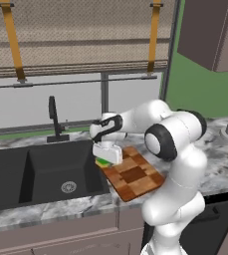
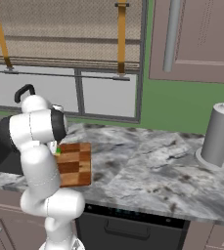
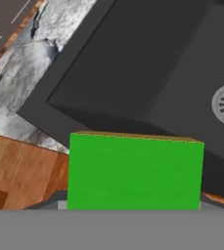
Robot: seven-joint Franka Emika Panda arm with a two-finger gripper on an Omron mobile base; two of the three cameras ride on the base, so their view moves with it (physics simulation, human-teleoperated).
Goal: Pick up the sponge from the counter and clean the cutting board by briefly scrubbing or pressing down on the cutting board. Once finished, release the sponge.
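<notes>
While I hover over the board's sink-side edge, the sponge (image 3: pixel 134 171) sits clamped in my gripper (image 1: pixel 107 158).
Left to right: black sink (image 1: pixel 46 172), then sponge at the far-left corner of the cutting board (image 1: pixel 134 174), which lies on the counter (image 2: pixel 147 166); grey canister (image 2: pixel 218 134) stands well apart at far right.

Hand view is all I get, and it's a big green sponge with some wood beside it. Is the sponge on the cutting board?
Observer: In the left base view, the sponge sits under the gripper at the cutting board's corner nearest the sink.
Operator: How big is the board?
Observer: Several times bigger than the sponge, checkered light and dark, reaching the counter's front edge.
Operator: Anything else on the counter?
Observer: A grey cylinder stands far off to the right.
</notes>
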